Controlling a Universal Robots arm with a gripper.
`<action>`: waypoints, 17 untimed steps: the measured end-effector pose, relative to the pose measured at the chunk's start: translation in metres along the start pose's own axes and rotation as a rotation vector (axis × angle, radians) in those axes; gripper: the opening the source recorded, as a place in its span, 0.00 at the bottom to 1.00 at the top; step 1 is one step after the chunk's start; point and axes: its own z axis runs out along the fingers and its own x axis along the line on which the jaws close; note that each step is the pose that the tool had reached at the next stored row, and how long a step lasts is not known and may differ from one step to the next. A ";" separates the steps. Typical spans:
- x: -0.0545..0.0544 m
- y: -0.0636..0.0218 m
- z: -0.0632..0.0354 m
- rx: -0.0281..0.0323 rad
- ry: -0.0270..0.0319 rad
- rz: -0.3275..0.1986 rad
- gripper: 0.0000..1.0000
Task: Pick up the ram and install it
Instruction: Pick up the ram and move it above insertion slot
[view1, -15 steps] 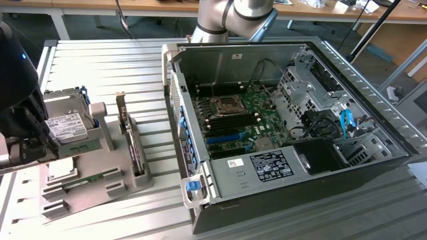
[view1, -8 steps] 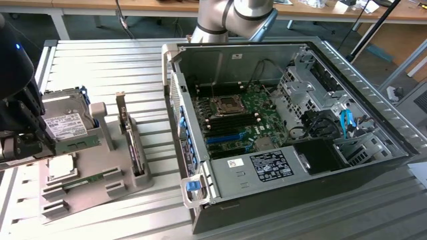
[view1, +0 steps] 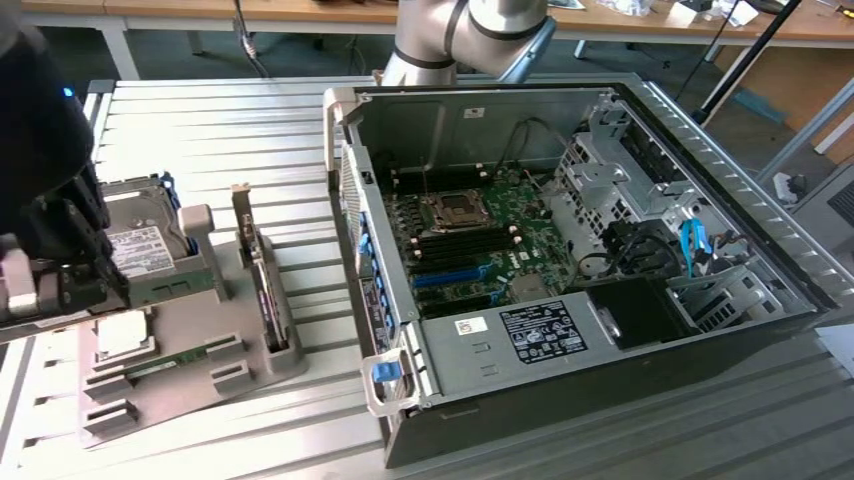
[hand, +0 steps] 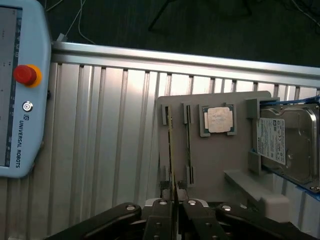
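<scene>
The ram (hand: 171, 145) is held on edge above the grey holder tray (hand: 215, 160), near the processor chip (hand: 219, 120). The gripper (hand: 176, 202) is clamping the ram near its middle.

ribbed metal table (view1: 200, 120) bears grey tray (hand: 215, 155), open computer case (view1: 454, 125), pendant (hand: 20, 125)

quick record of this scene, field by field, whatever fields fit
pincer: shut on the ram
ram: thin green stick seen edge-on, parallel to a second stick
ram clear of its slot: yes
grey tray: holds processor chip and hard drive
computer case: open, no ram going in yet
teach pendant: lying on the table
</scene>
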 end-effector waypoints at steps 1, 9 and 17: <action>0.000 -0.0045 0.0001 -0.0001 -0.0001 0.000 0.14; 0.004 -0.0409 0.0008 -0.0003 -0.0003 0.000 0.14; 0.008 -0.0869 0.0024 -0.0012 -0.0003 0.000 0.14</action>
